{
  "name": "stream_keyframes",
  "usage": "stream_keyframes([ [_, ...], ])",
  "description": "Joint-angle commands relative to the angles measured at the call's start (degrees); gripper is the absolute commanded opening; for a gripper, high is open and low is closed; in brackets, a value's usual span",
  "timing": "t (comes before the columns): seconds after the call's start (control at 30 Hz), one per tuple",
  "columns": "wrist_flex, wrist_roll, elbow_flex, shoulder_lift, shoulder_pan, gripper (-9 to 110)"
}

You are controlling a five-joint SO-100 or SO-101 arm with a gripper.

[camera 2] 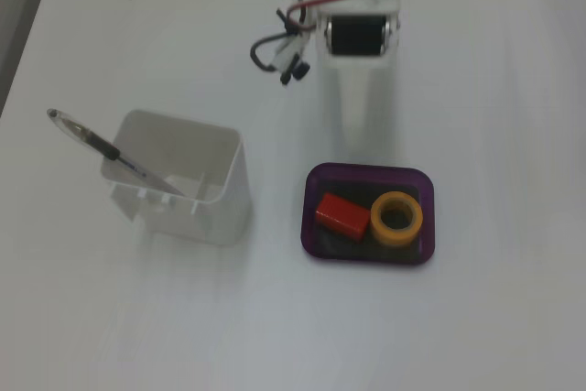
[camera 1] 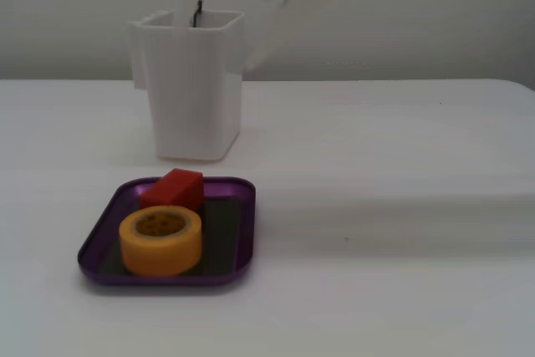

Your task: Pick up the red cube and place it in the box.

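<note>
Jaws: blurred, so I cannot tell their gap; the gripper (camera 2: pixel 359 121) hangs empty, well above the box (camera 2: pixel 316 249). One red cube (camera 2: pixel 342 214) lies inside, touching one tape roll (camera 2: pixel 396 218). Risk looks slight: the cube sits near the rim. One white container (camera 2: pixel 220 212) holds one pen (camera 2: pixel 110 151).

a white plastic arm (camera 2: pixel 352 6) is seen, fitted with a black servo block (camera 2: pixel 357 36); red, white and black cables (camera 2: pixel 284 43) are looped beside it.
</note>
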Motion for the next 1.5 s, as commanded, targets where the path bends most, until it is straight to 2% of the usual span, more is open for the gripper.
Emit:
stream_keyframes([
  [0.0, 5.01, 0.44, -3.16, 12.57, -0.09, 18],
  [0.17, 10.11, 0.26, -0.35, 27.51, 0.62, 18],
  [0.33, 12.3, 0.09, 10.2, 41.04, 0.62, 18],
  [0.6, 10.63, 0.09, 39.9, 63.72, 0.7, 18],
  [0.87, 2.11, 0.62, 69.52, 86.92, 0.7, 18],
  [1.03, 0.18, 0.35, 82.35, 99.58, 0.7, 18],
  [1.2, 0.35, 0.53, 90.79, 106.79, 0.7, 18],
  [1.47, 0.35, 0.7, 95.19, 106.08, 0.7, 18],
])
